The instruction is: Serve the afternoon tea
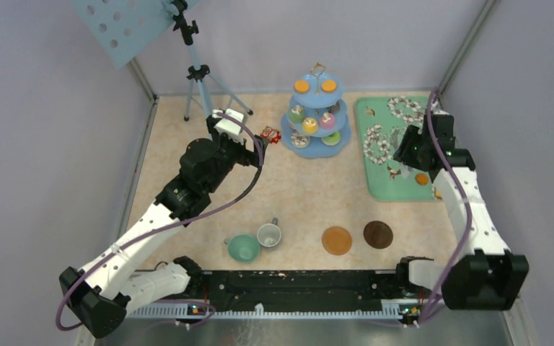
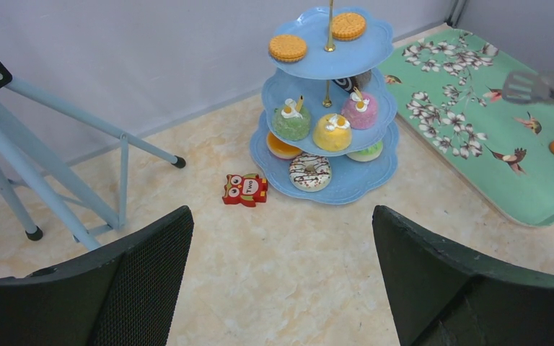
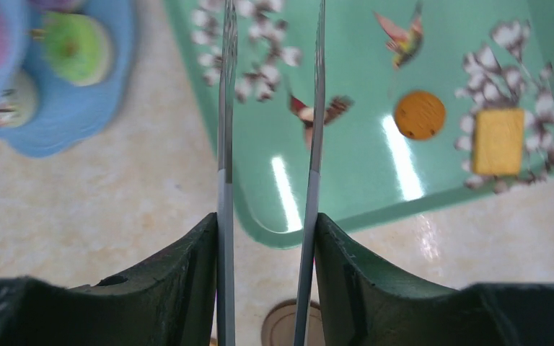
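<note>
Right hand (image 3: pixel 267 231) pinches tongs (image 3: pixel 226 108) pointing ahead over the tray (image 3: pixel 346 180) beside a biscuit (image 3: pixel 419 114); left hand (image 2: pixel 281 216) gapes wide.

One three-tier stand (image 2: pixel 339 191), two cups (image 1: pixel 244 248), two coasters (image 1: pixel 337 240), one tray (image 2: pixel 469 173), three round orange biscuits (image 2: pixel 288 47)

Robot lab test cell, not a home: beige marble-look bench (image 1: pixel 296 194) boxed in by plain lilac walls (image 1: pixel 43 108) w/ metal corner posts (image 1: pixel 466 43). Tripod (image 1: pixel 200 79) holds a perforated blue panel (image 1: pixel 115 25). Left arm (image 1: pixel 144 227) & right arm (image 1: pixel 469 209) bolted to a black rail (image 1: pixel 296 281).
</note>
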`<move>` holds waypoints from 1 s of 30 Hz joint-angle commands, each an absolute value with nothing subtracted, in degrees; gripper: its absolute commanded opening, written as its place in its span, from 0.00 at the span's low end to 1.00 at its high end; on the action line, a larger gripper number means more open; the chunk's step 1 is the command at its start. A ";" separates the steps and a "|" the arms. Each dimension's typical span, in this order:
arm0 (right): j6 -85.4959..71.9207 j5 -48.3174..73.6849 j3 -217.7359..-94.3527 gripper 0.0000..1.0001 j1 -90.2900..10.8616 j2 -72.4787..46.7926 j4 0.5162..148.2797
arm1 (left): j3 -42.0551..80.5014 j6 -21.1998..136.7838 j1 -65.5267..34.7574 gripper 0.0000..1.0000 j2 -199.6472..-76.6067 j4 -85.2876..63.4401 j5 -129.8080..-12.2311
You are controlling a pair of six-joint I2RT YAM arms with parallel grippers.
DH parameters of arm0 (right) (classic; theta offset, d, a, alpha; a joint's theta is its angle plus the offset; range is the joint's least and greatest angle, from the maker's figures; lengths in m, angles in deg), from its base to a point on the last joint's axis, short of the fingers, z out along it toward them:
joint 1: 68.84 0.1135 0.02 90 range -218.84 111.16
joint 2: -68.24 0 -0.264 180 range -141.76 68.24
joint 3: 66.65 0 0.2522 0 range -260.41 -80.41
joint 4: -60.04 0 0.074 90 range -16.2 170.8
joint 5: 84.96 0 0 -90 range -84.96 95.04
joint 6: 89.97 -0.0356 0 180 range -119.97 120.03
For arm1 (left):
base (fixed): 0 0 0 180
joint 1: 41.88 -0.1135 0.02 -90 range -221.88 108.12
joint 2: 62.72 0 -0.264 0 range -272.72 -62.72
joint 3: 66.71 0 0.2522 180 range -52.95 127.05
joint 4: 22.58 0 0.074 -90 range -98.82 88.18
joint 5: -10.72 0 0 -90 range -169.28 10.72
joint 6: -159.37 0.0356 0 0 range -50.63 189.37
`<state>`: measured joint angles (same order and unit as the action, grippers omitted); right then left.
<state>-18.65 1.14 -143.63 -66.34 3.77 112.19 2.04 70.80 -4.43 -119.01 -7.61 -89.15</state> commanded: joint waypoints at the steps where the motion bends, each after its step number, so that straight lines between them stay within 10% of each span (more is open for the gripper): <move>1: -22.23 1.53 -141.97 0.46 -74.24 -1.86 113.96 | 2.09 70.14 -4.66 0.99 -119.05 -10.50 -88.48; 30: -20.75 -1.90 -137.19 0.49 -83.94 -3.89 117.52 | 2.25 70.07 -4.65 0.99 -118.70 -10.31 -87.89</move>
<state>-20.99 -0.34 -137.40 -83.28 -5.04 117.18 2.04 70.78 -4.43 -119.04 -7.59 -88.54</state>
